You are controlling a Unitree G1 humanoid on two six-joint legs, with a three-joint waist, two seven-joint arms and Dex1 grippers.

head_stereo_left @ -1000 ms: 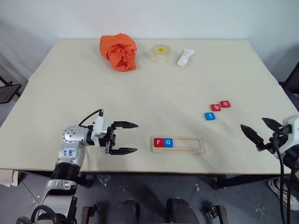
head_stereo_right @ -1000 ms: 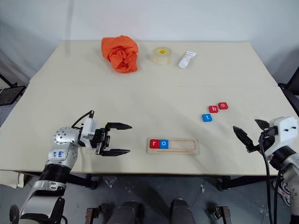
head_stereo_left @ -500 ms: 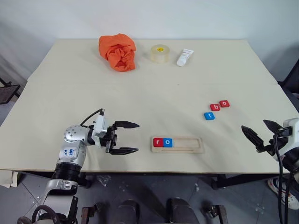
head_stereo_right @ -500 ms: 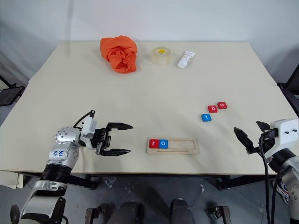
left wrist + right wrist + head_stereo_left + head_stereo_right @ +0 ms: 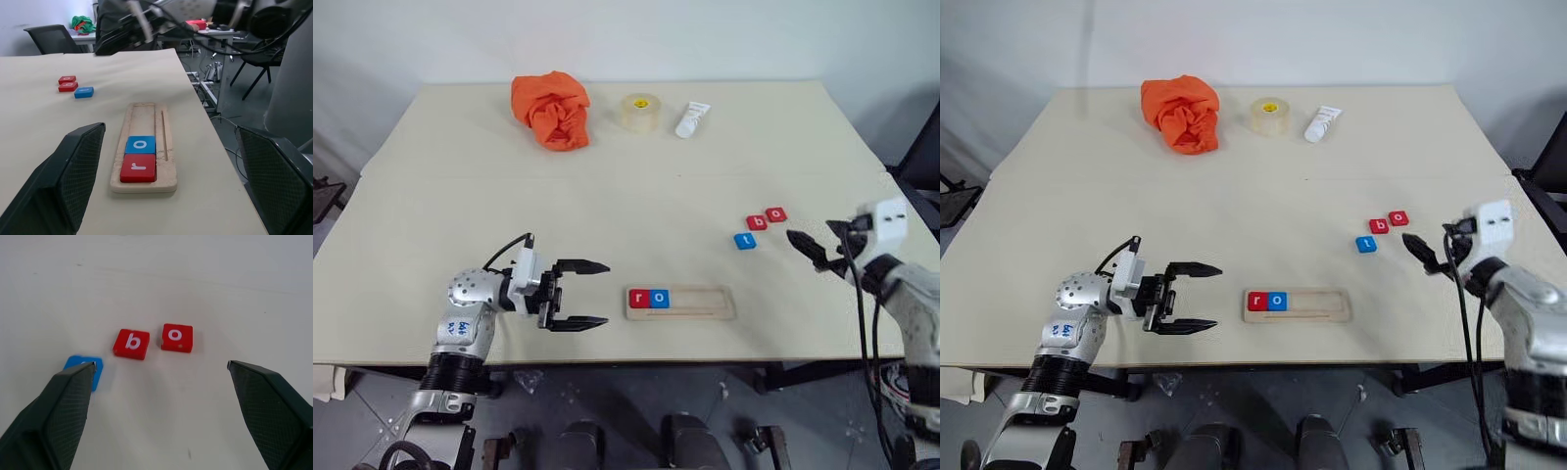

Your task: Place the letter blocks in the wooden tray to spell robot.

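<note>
Wooden tray [image 5: 680, 302] lies near the front edge of the table [image 5: 636, 211], long axis across. Red r block [image 5: 639, 299] and blue o block [image 5: 660, 299] sit side by side, touching, at the tray's left end; the rest of the groove is bare, so three of the five letters remain.

Red b block [image 5: 131, 343], red o block [image 5: 177, 338] and blue t block [image 5: 745, 240] lie loose in a short diagonal row beyond the tray's right end, well apart from it. The b sits between the other two, close to both; whether the edges touch I cannot tell.

Right gripper [image 5: 821, 248], fingers spread wide and empty, hangs just right of that row, pointed toward it. Left gripper [image 5: 579, 294], also spread and empty, sits just left of the tray's left end, aimed along it.

Step in hand, as I read it: fetch the b, the third letter. To do it well:
- centre the spread fingers on the b alone, each tip in a gap beside it, so neither neighbour is dragged;
- close on opposite edges and lift straight;
- keep the letter upright as read from the tray's front;
- lower it into the groove flush against the blue o.

Risk: tiles are flat and low, so the fingers may skid off.
</note>
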